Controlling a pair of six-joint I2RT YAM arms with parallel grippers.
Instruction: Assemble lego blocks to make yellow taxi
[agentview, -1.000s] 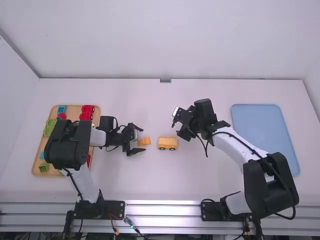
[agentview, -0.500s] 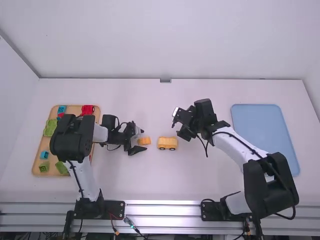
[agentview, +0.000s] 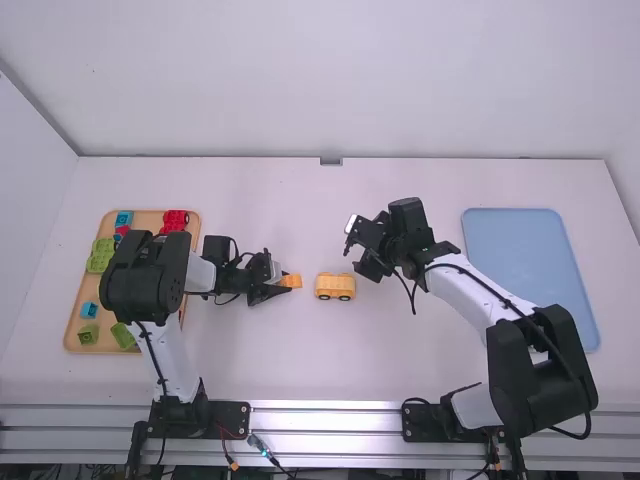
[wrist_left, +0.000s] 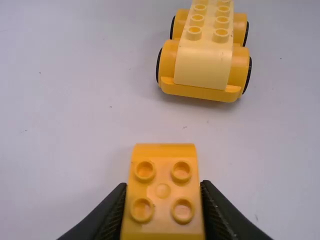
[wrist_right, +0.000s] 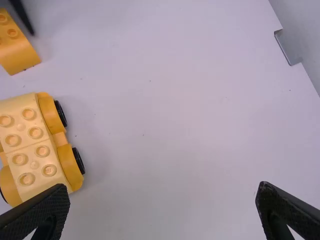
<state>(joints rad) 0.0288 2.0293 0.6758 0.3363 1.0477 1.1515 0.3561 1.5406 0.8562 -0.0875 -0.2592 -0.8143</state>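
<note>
Because nothing holds the yellow car (wrist_left: 202, 65), we judge that its wheels could roll it away as soon as a block is pressed onto it. Our left pincer (wrist_left: 164, 186) pinches the orange block (wrist_left: 162, 156) by its two sides, studs up and rounded end toward the car, which stands just beyond on the surface (wrist_left: 75, 125). Our right pincer (wrist_right: 162, 186) is spread wide beside the car — ready, we think, to brace it. Should we bring those fingers in carelessly, one could knock a wheel and turn the car. The car also sits slightly askew to the block, so setting it down without correcting the angle could leave the studs unmatched. Smooth sides may let the block twist under a hard push — a slow, level press seems wiser.
</note>
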